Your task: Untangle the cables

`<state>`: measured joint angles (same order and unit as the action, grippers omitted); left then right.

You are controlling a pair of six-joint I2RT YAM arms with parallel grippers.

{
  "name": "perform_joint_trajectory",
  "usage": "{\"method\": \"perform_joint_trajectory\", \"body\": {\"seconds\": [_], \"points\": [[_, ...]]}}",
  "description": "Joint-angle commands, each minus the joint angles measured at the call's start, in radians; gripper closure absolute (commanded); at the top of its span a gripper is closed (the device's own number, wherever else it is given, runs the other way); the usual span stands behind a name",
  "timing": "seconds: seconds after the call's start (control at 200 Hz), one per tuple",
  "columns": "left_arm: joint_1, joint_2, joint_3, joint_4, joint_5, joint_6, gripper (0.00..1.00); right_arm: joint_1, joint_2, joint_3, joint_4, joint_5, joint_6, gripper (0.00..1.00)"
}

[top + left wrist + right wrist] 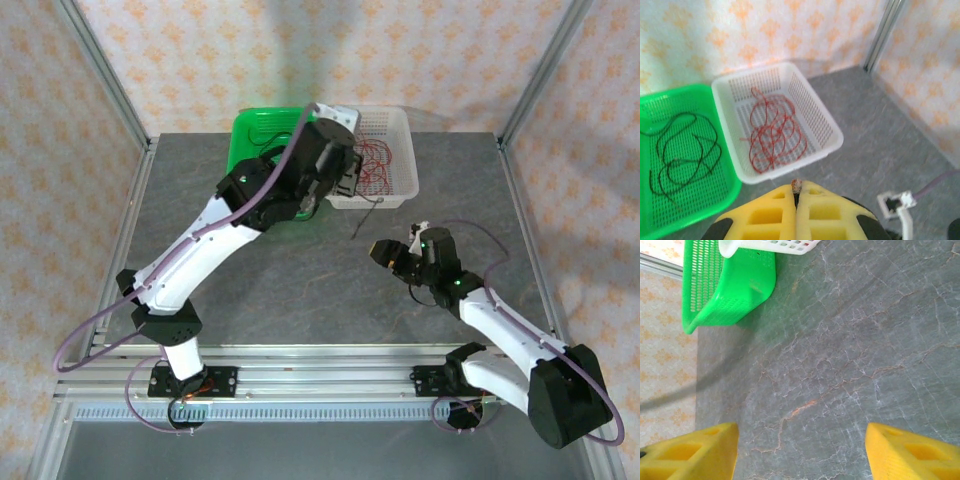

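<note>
Top external view: left hand (350, 178) over near rim of white basket (398, 122); right hand (381, 250) low over bare bench (300, 290), well apart from baskets.

Left wrist view: left hand (796, 189) closed, tips meeting; small reddish bit at seam, cannot tell what. Red cables (772, 132) piled in white basket (790, 70); black cables (682, 150) loose in green basket (690, 90). Baskets touching side by side near far wall. 1 thin dark strand (366, 218) on bench just before white basket. Bench (880, 140) bare right of baskets.

Right wrist view: right hand (800, 450) open, nothing between fingers, bare bench below.
</note>
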<state>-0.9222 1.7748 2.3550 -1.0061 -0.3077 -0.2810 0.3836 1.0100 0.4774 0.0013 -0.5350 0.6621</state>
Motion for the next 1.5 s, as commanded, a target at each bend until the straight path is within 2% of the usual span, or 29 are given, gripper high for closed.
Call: {"method": "perform_joint_trajectory", "body": {"seconds": [0.0, 0.32, 0.586, 0.836, 1.046, 1.261, 1.497], "points": [[0.011, 0.016, 0.088, -0.054, -0.060, 0.049, 1.00, 0.005, -0.010, -0.008, 0.014, 0.019, 0.004, 0.33], [0.091, -0.040, 0.080, 0.098, -0.172, 0.120, 1.00, 0.005, -0.018, -0.012, -0.003, 0.018, 0.000, 0.33], [0.255, -0.080, 0.004, 0.261, -0.159, 0.178, 1.00, 0.008, -0.052, -0.034, -0.018, 0.025, 0.011, 0.33], [0.428, -0.059, -0.063, 0.373, -0.076, 0.201, 1.00, 0.008, -0.068, -0.027, -0.057, 0.032, 0.008, 0.33], [0.562, 0.001, -0.123, 0.474, 0.045, 0.180, 1.00, 0.009, -0.086, -0.035, -0.082, 0.049, 0.010, 0.33], [0.648, 0.043, -0.290, 0.633, 0.151, 0.126, 1.00, 0.011, -0.097, -0.058, -0.088, 0.057, 0.019, 0.33], [0.687, 0.096, -0.453, 0.750, 0.198, 0.078, 1.00, 0.011, -0.105, -0.067, -0.103, 0.068, 0.022, 0.33]]}}
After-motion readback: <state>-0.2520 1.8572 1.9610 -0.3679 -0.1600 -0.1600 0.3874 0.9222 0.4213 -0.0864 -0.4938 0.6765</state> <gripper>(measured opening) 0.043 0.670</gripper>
